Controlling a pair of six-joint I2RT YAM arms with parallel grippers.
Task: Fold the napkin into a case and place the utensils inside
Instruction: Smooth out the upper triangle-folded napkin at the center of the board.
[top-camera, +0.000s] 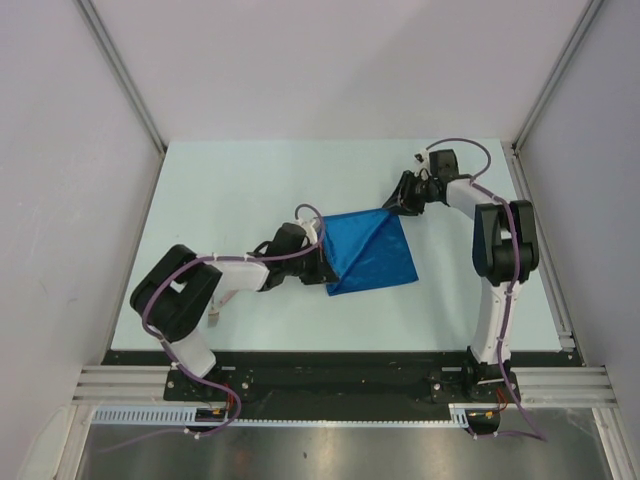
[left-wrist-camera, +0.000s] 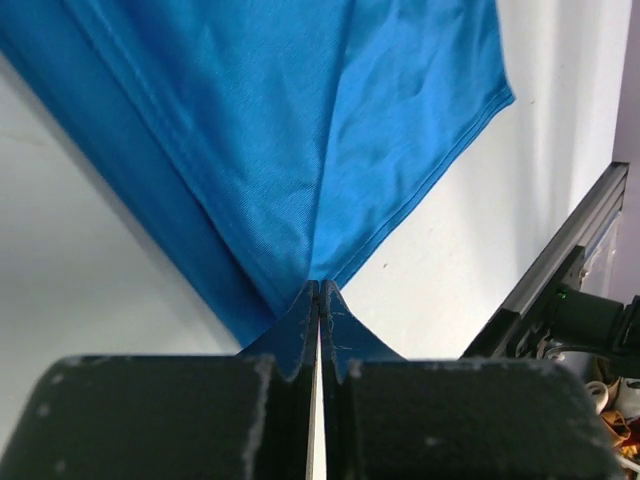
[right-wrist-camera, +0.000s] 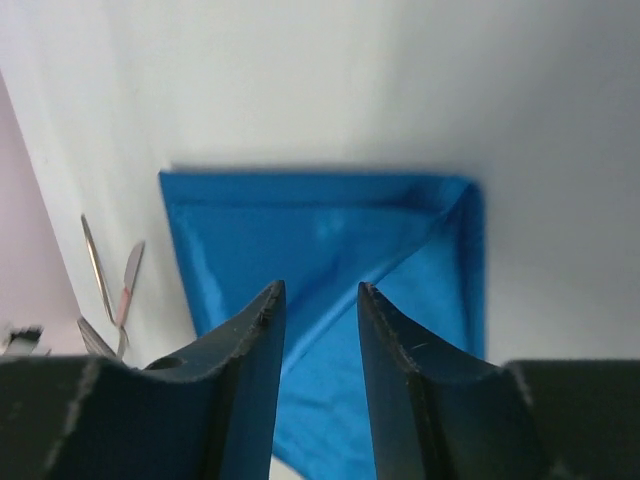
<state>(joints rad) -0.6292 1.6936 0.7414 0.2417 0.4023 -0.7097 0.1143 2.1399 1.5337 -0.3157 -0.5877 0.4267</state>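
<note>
Your left end effector (left-wrist-camera: 319, 290) was closed tight on one corner of the napkin (top-camera: 370, 250). In the left wrist view its two fingers met with only a thin slit between them, and the royal-blue cloth bunched up into the pinch. From that corner the fabric fanned out flat over the pale worktop (top-camera: 250, 180).

The napkin lay near the middle of the worktop, between your two arms. It was partly folded, with a diagonal crease running across it and a hemmed edge visible along its border.

Your right end effector (right-wrist-camera: 318, 295) sat at the napkin's far right corner. Its jaws stood apart with nothing between them, and blue cloth showed through the gap. I could not tell whether the fingertips touched the fabric.

The utensils (right-wrist-camera: 105, 275), slim silver pieces, lay on the worktop beyond the napkin's opposite edge in the right wrist view. They were clear of the cloth and outside the fold, but too small there to tell one kind from another.
</note>
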